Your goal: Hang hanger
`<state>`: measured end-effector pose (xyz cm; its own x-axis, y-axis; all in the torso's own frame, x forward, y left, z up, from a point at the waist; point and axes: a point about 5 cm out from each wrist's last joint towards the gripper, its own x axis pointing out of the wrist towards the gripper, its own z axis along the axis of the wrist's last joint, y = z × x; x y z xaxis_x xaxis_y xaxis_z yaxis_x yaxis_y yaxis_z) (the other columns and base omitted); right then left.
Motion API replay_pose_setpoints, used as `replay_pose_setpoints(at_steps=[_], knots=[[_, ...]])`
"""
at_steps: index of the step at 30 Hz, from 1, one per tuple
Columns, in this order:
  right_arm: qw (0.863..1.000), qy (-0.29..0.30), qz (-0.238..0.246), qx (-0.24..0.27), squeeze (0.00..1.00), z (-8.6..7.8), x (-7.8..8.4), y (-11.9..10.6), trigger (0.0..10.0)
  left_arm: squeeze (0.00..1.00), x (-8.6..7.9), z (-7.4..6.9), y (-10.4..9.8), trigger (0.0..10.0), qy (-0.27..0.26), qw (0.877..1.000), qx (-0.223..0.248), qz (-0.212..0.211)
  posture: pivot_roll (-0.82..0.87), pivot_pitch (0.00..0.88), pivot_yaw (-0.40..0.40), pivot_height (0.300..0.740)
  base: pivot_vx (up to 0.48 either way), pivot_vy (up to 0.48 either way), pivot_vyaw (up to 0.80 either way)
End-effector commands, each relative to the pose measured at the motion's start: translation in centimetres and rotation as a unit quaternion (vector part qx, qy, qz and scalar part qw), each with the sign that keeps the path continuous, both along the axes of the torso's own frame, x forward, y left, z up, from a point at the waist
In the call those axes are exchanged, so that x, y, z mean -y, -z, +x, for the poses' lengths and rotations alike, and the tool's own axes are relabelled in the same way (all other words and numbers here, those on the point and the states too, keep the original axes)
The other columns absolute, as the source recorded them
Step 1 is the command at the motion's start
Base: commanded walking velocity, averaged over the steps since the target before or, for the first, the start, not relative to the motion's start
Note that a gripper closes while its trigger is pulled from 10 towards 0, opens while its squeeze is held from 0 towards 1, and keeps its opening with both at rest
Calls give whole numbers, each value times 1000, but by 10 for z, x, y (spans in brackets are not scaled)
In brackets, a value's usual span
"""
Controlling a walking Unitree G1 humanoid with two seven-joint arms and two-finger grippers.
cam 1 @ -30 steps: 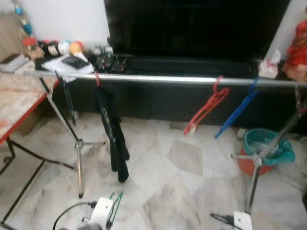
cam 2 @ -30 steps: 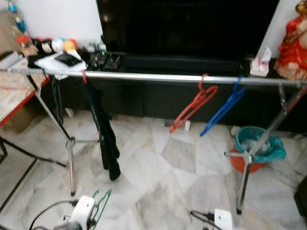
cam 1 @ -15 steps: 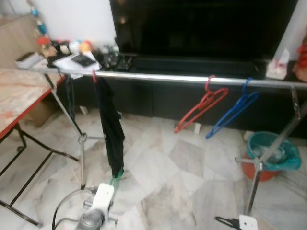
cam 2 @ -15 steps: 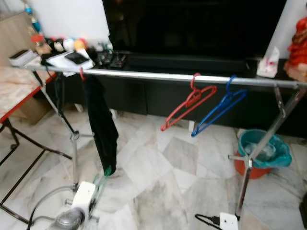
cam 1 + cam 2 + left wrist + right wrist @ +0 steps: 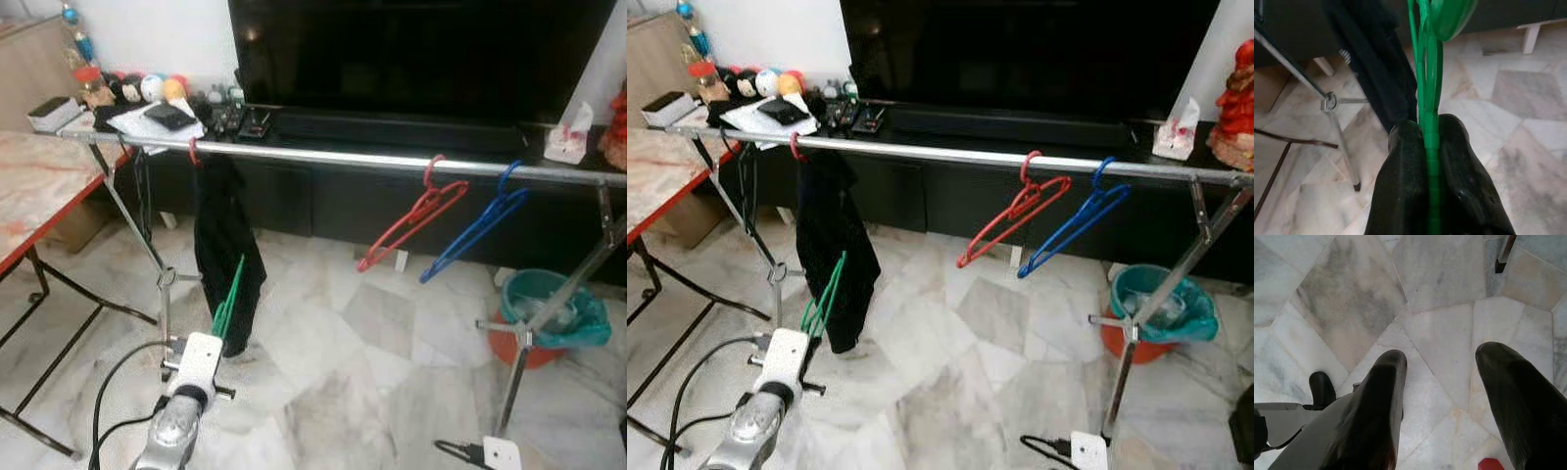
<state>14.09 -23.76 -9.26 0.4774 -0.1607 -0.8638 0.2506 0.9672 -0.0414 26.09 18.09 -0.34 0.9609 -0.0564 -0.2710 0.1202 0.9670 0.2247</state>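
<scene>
Green plastic hanger point(image 5: 1426, 93) pinched between left gripper point(image 5: 1428, 147) fingers point(image 5: 1400, 196).

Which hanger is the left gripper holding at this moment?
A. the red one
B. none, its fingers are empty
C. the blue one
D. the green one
D: the left gripper is shut on the green hanger, raised in front of the black garment, while the red hanger and blue hanger hang on the rail.

rail point(image 5: 353, 158): black garment point(image 5: 227, 245) left | red hanger point(image 5: 411, 223), blue hanger point(image 5: 477, 233) right, side by side
</scene>
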Motion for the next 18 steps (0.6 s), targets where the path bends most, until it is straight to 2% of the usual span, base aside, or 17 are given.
replay_pose_setpoints(at_steps=[1,18], knots=[[1000,0,1,-3,0,-2,-1,1,10000,0,-2,0,-4,10000,1,1000,17,-10,7,0,37,740,0,0,0],[1000,-4,-15,-9,0,-1,0,0,10000,0,-1,11,-14,10000,11,999,31,-15,6,0,35,740,283,0,0]])
